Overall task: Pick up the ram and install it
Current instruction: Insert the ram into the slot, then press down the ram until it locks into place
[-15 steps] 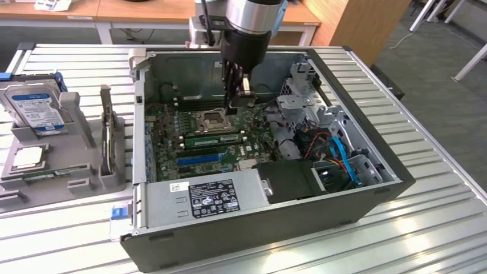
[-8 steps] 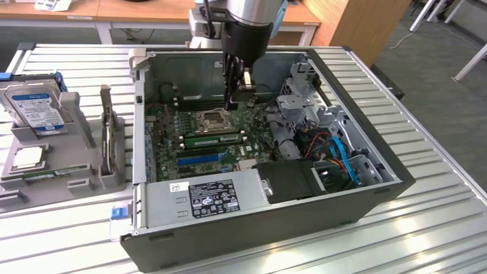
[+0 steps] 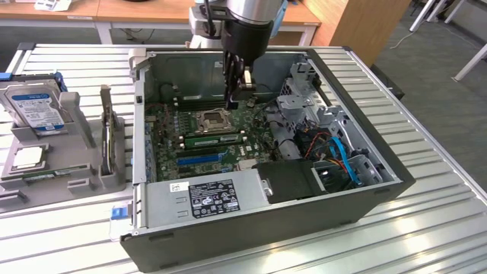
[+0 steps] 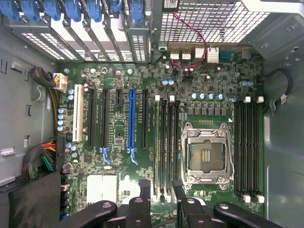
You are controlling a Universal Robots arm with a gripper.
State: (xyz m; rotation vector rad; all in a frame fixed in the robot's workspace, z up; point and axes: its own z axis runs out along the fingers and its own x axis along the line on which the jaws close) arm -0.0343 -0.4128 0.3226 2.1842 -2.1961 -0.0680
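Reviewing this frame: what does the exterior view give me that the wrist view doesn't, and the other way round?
Exterior view adds: the hard drive and upright card in the grey holder beside the case, the power supply, and the slatted table.
Wrist view adds: the white slot and the rear ports with a red wire.
Shared: the empty CPU socket, the blue slot, and the gripper, jaws open, above the motherboard.

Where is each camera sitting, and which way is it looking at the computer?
Exterior view: off the arm, up high to one side, looking down into the open computer case; the arm and its claw show.
Wrist view: on the wrist, looking straight into the case at the motherboard; the open claw's fingers show.
Both share: the claw, the processor socket and the blue slot.
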